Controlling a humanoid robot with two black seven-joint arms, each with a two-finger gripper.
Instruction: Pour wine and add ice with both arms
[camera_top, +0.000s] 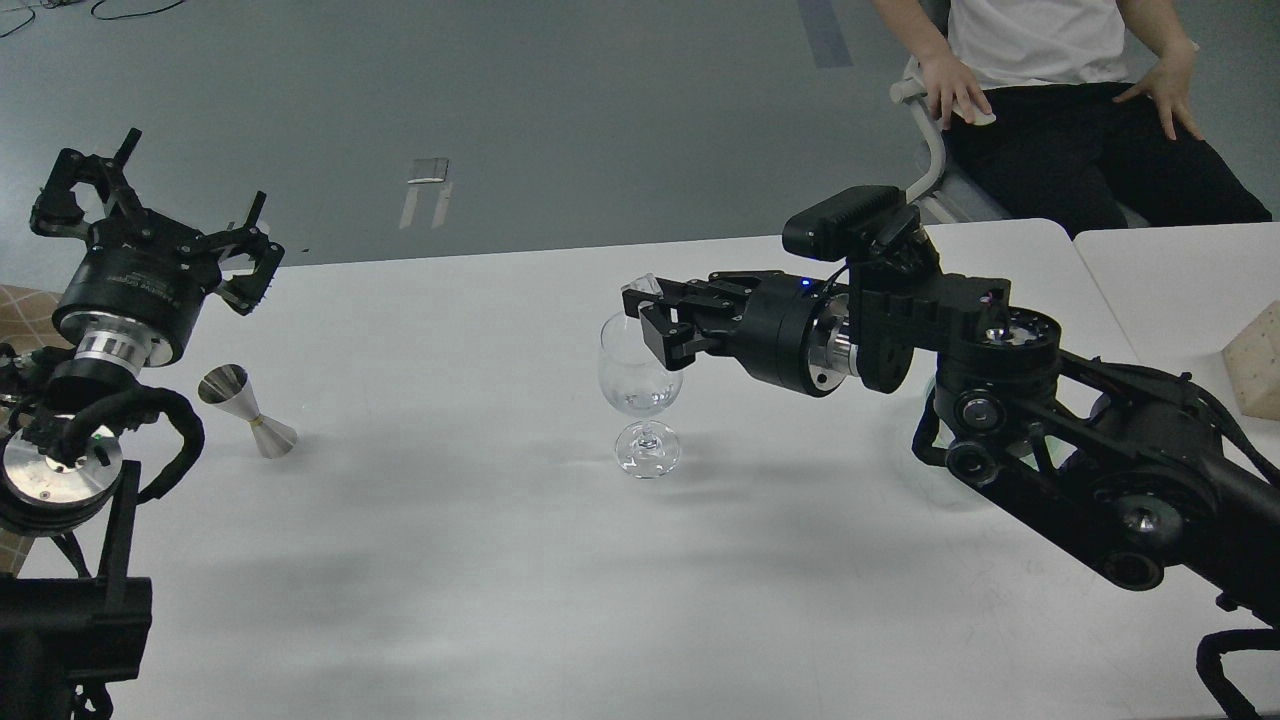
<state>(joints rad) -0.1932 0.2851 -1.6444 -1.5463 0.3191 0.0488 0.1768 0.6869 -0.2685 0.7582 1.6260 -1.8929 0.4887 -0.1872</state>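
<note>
A clear stemmed wine glass (640, 385) stands upright mid-table with a little clear wine (640, 402) in its bowl. My right gripper (645, 308) reaches in from the right and is shut on a clear ice cube (641, 286), holding it just over the glass's rim on the right side. My left gripper (155, 215) is open and empty, raised at the far left above the table's edge. The heap of ice and its bowl are hidden behind my right arm.
A steel double-ended jigger (246, 410) stands on the white table (450, 560) at the left, below my left gripper. A seated person (1050, 70) is beyond the table's far right. A beige block (1258, 360) sits at the right edge.
</note>
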